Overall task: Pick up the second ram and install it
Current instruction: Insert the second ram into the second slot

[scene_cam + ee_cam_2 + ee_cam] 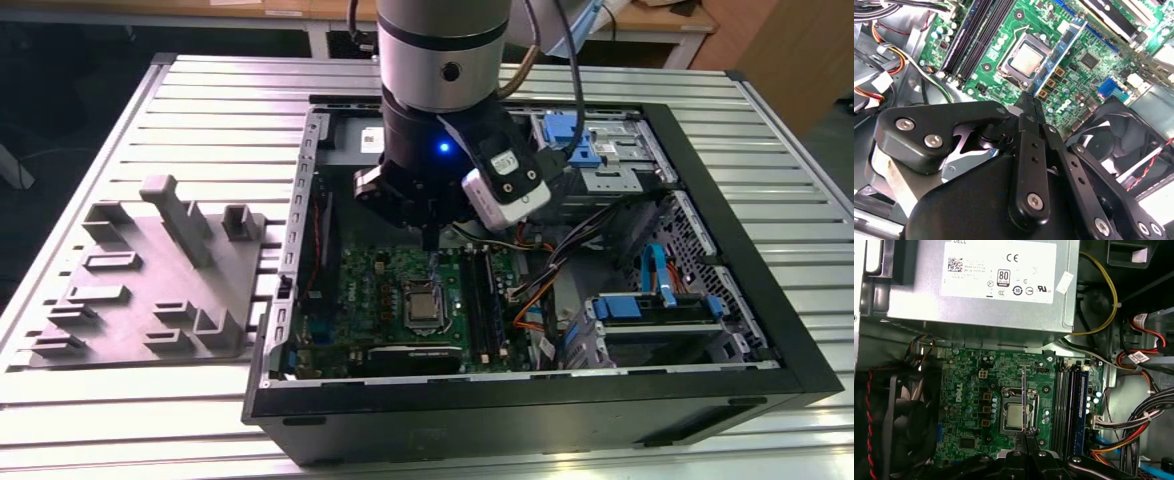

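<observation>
My gripper point(427, 238) hangs inside the open computer case point(534, 400), above the green motherboard point(380, 290). Its fingers point(1029, 125) are shut on the second ram point(1025, 395). In the first wrist view the ram is a thin strip, edge-on, over the CPU socket point(1016, 415). In the second wrist view it shows as a narrow blue-edged card point(1064, 50) reaching out past the fingertips. The stick runs parallel to the dark memory slots point(1069, 405) and sits off to their side, above the board. The slot farthest from the CPU shows a blue edge point(1084, 400).
The grey power-supply box point(989, 290) borders the board's far end. A black fan point(1119, 140) sits at one side, and bundled cables point(1134, 430) lie beyond the slots. Drive cages with blue clips point(654, 305) fill the exterior view's right. A grey fixture point(154, 275) lies outside the case.
</observation>
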`<state>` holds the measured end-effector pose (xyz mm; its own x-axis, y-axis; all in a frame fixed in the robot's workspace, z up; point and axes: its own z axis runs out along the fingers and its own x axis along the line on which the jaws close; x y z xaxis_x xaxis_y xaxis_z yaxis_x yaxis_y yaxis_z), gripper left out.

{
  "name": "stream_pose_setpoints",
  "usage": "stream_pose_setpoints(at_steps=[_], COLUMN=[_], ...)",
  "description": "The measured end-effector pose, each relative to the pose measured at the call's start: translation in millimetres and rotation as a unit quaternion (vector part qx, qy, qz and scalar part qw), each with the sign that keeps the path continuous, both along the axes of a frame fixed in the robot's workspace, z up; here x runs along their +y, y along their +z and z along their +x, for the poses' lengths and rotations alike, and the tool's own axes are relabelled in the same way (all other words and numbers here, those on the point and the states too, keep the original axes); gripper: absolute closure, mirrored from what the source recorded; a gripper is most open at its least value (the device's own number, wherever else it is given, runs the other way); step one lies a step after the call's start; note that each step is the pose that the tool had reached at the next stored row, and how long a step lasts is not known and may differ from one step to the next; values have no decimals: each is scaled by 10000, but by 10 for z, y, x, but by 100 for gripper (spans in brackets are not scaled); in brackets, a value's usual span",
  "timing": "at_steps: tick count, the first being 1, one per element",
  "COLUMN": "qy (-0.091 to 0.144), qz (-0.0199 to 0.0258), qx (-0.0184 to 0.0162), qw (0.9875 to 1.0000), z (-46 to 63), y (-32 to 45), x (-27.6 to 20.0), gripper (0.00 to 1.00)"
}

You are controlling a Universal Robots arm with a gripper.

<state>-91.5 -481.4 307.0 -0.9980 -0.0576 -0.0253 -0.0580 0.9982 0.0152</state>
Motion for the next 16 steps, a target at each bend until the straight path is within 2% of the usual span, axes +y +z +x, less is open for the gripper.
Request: stream_pose_setpoints(at_steps=[10,16], qy=[-129,-138], qz=[1,0], qx=[0,0], qw=[9999,9999], z=[60,164], y=[-32,-55], x=[-1,-1], gripper=[89,89])
